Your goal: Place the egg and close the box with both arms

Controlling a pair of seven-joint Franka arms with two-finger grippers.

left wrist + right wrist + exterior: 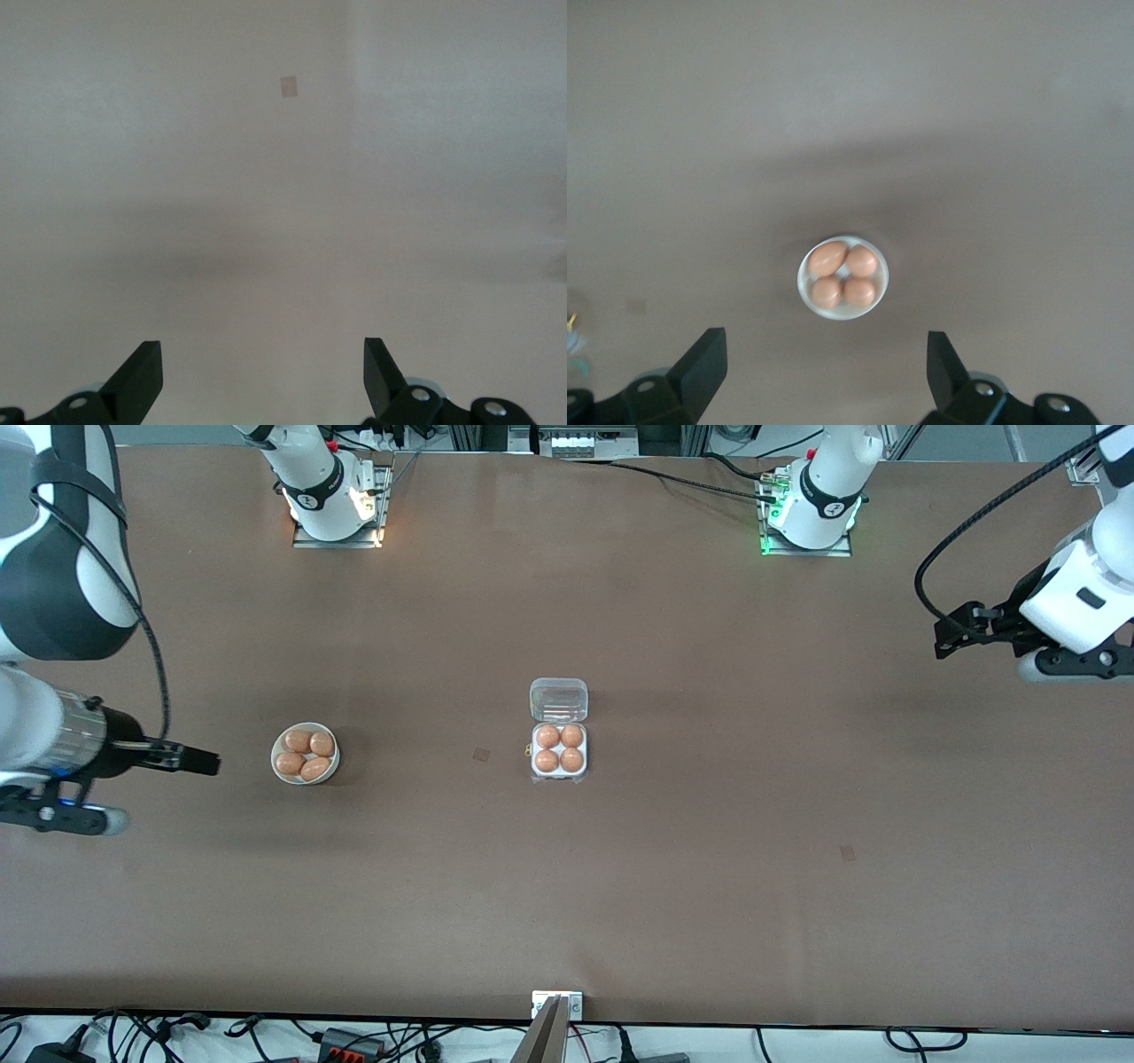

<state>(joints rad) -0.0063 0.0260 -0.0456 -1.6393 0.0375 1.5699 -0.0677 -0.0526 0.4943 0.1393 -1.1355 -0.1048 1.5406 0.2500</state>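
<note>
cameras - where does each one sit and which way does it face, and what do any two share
Front view: high across the table, facing both arm bases; shows the box, the bowl, the right claw and the left claw.
Left wrist view: on the left wrist, looking down at bare table between its open fingertips.
Right wrist view: on the right wrist, looking down at the bowl between open fingertips.
Shared: the bowl of four eggs, in the front and right wrist views.

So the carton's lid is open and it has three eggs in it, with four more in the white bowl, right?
Not quite. The front view shows the box holding four eggs, one in every cell, not three. Its lid is open, and the white bowl does hold four more.
</note>
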